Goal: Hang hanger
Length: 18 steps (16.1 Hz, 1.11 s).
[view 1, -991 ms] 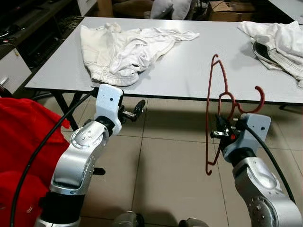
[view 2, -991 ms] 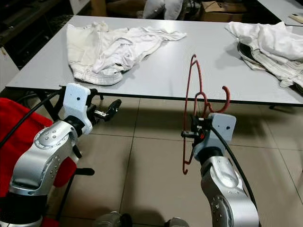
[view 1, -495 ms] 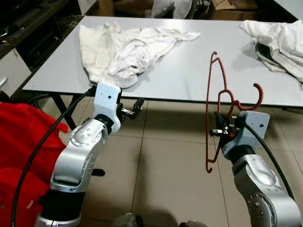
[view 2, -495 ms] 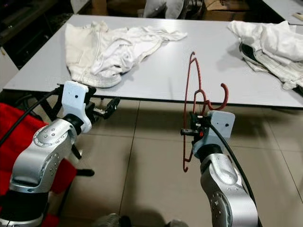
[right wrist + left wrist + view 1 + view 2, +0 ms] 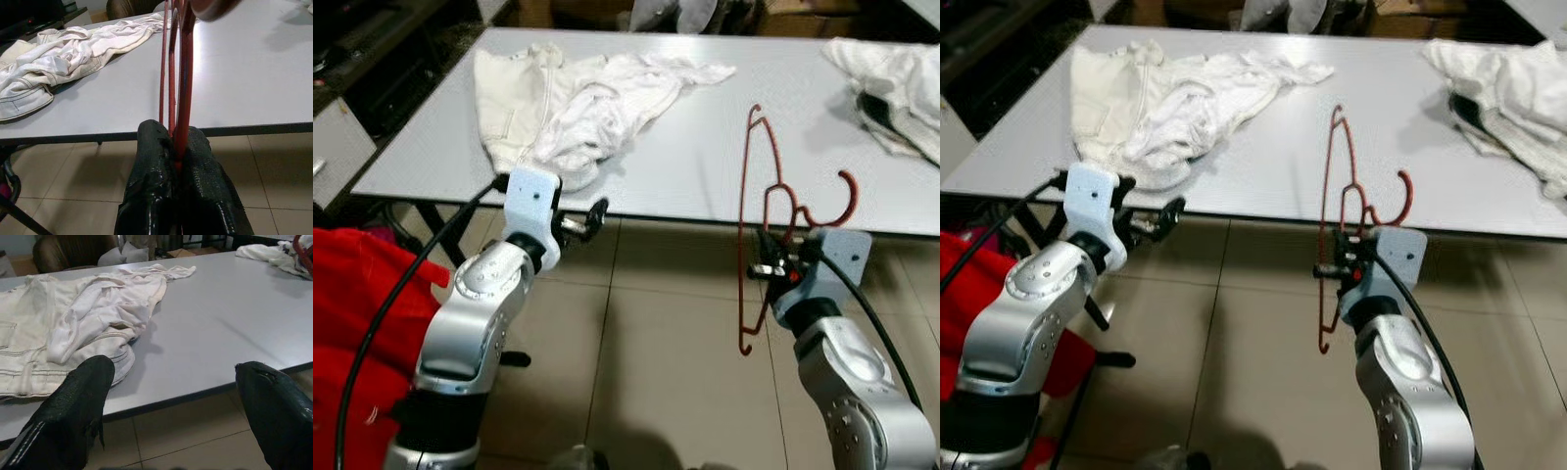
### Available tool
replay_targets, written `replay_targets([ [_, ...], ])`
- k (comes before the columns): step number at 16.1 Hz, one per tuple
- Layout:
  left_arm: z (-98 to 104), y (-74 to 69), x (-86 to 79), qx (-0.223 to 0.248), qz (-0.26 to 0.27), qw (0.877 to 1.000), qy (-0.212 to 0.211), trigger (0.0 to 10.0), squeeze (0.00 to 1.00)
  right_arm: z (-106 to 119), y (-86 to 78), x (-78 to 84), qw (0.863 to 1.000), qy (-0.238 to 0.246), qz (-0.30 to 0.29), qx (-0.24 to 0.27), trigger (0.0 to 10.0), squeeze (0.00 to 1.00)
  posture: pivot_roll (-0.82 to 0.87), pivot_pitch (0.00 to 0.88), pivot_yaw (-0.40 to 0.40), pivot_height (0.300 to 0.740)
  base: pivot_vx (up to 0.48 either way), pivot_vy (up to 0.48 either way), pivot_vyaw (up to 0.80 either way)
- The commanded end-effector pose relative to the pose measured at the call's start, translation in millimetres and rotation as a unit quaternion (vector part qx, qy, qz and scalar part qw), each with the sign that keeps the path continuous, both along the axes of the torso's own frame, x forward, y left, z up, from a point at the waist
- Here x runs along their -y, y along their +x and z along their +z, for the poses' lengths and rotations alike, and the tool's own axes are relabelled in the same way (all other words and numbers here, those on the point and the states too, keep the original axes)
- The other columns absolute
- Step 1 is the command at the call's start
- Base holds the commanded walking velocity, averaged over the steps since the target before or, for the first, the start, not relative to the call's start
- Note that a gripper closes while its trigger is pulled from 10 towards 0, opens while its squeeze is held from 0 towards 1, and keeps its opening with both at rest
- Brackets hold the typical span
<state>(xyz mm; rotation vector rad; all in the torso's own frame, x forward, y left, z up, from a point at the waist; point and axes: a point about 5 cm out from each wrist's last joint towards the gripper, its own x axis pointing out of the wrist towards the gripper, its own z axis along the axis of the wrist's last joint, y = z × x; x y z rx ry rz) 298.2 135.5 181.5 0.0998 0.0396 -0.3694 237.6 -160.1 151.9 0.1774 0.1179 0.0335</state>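
My right gripper (image 5: 770, 269) is shut on a red wire hanger (image 5: 745, 211), held upright in front of the grey table's (image 5: 705, 171) near edge; the hook (image 5: 843, 199) curls to the right. In the right wrist view the black fingers (image 5: 154, 161) pinch the red hanger (image 5: 182, 83). A crumpled white garment (image 5: 568, 103) lies on the table's left part, just beyond my left gripper (image 5: 592, 214), which stands open near the table's edge with nothing between its fingers (image 5: 73, 411).
Another pile of white clothes (image 5: 891, 83) lies at the table's far right. Red fabric (image 5: 357, 323) is bunched at my lower left. Tiled floor (image 5: 646, 362) spreads under and before the table. Boxes and dark furniture stand behind.
The whole view has shifted a little, with the table drawing nearer. Both arms keep the same pose, and the hanger stays held in the right gripper.
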Motion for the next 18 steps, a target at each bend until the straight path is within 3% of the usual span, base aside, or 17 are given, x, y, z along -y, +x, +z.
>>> replay_targets([
  [1,-1.3,0.5,-2.9,-0.007,0.004,1.0,0.0,10.0,0.0,-0.7,0.8,-0.4,1.0,0.003,0.006,-0.001,10.0,0.0,0.02,0.05,0.047,0.74,0.251,0.0,0.0],
  [2,-1.9,0.1,-2.6,-0.011,0.003,1.0,-0.004,10.0,0.0,-0.8,0.4,-0.5,1.0,0.003,0.006,-0.001,10.0,0.0,0.02,0.05,0.047,0.74,0.255,0.0,0.0],
  [3,-3.3,-1.3,-1.2,-0.024,-0.005,0.999,-0.021,10.0,0.55,-1.0,0.2,-0.5,1.0,0.003,0.006,-0.002,10.0,0.0,0.02,0.05,0.047,0.74,0.255,0.0,0.0],
  [4,-2.3,-1.8,-0.6,-0.026,-0.004,0.999,-0.026,10.0,1.0,-0.8,0.1,-0.4,1.0,0.002,0.006,-0.001,10.0,0.0,0.02,0.051,0.048,0.74,0.281,0.0,0.0],
  [18,-0.6,-0.7,-2.7,-0.022,-0.004,1.0,-0.019,10.0,1.0,-0.6,-0.5,-2.0,1.0,0.001,0.01,0.002,10.0,0.0,0.02,0.051,0.052,0.74,0.3,0.0,0.0],
])
